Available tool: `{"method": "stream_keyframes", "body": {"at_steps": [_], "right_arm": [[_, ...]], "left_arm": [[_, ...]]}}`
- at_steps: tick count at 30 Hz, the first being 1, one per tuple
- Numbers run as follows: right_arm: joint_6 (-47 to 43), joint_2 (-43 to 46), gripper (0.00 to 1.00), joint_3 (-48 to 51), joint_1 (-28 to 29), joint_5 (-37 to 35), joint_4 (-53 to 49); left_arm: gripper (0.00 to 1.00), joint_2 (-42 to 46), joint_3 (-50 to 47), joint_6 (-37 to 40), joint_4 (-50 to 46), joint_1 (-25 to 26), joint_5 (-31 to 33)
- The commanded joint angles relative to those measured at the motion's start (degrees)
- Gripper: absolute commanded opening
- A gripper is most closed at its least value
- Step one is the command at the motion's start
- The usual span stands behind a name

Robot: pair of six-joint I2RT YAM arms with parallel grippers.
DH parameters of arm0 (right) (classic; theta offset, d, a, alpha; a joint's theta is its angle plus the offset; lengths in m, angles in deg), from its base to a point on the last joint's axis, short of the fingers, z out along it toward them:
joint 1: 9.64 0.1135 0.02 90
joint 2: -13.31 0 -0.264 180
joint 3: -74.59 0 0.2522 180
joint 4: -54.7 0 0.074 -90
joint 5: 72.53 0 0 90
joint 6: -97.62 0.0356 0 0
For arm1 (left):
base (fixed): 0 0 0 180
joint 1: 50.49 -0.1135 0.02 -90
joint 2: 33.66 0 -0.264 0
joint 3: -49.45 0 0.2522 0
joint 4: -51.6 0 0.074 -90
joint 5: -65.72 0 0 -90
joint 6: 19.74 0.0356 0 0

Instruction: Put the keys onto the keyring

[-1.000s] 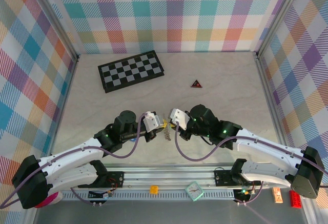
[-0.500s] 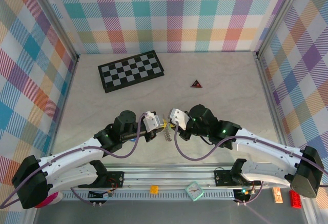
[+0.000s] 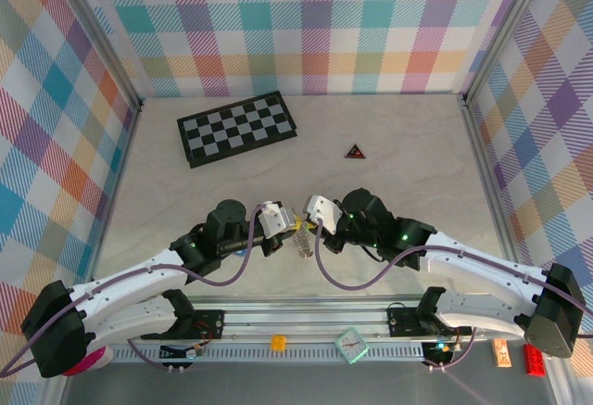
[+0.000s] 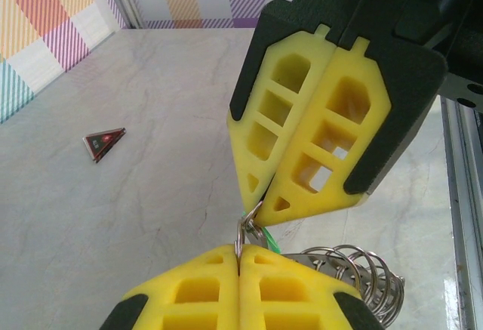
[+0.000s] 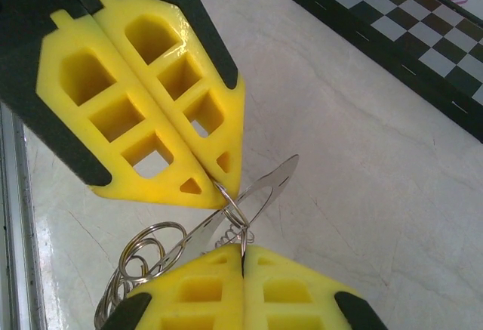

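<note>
Top view: the two arms meet tip to tip near the middle of the counter (image 3: 417, 173), with the left hand (image 3: 289, 231) and the right hand (image 3: 309, 229) almost touching. The keyring (image 3: 301, 244), a bunch of silvery wire loops, hangs from the meeting point. It is held clear of the counter. The checkerboard (image 3: 237, 128) lies well apart at the far left. The triangle (image 3: 355, 152) lies apart behind the right hand.

Left wrist view: the left hand (image 4: 239, 258) has its yellow fingers pressed together, pinching one thin loop at their tips. The right hand (image 4: 260, 213) faces it from above, its fingers also pressed together, gripping the same loop at its other side. A green sliver of a key (image 4: 266, 242) shows just beside that loop. The rest of the keyring (image 4: 355, 269) coils to the right. The triangle (image 4: 104, 143) lies on the counter at left.

Right wrist view: the right hand (image 5: 243, 253) and the left hand (image 5: 219, 194) both hold the loop between their closed tips. A flat silvery key blade (image 5: 264, 186) crosses the loop at a slant. The remaining coils of the keyring (image 5: 143, 258) hang at lower left. The checkerboard (image 5: 407, 28) is at upper right.
</note>
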Motion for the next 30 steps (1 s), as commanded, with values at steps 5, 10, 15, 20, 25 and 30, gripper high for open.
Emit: {"method": "stream_keyframes", "body": {"at_steps": [5, 10, 15, 20, 25, 30], "right_arm": [[1.17, -0.24, 0.0, -0.35, 0.25, 0.78, 2.59], [1.52, -0.5, 0.0, -0.29, 0.25, 1.05, 3.54], [1.88, -0.98, 0.0, -0.42, 0.19, 1.5, 4.29], [2.14, -1.47, 0.0, -0.62, 0.25, 2.0, 5.06], [2.49, -1.38, 0.0, -0.67, 0.22, 2.28, 5.7], [3.0, -1.56, 0.0, -0.6, 0.19, 2.11, 6.57]], "left_arm": [[0.0, 0.09, 0.04, -0.37, 2.19, 0.78, -0.61], [0.0, -0.13, 0.12, -0.44, 2.36, 0.75, -0.69], [0.0, -0.13, -0.21, -0.83, 3.44, 0.76, -0.88], [0.0, -0.27, -0.16, -0.85, 3.5, 0.72, -0.89], [0.0, -0.45, -0.18, -0.76, 3.46, 0.71, -0.95], [0.0, -0.61, -0.14, -0.75, 3.68, 0.71, -1.23]]}}
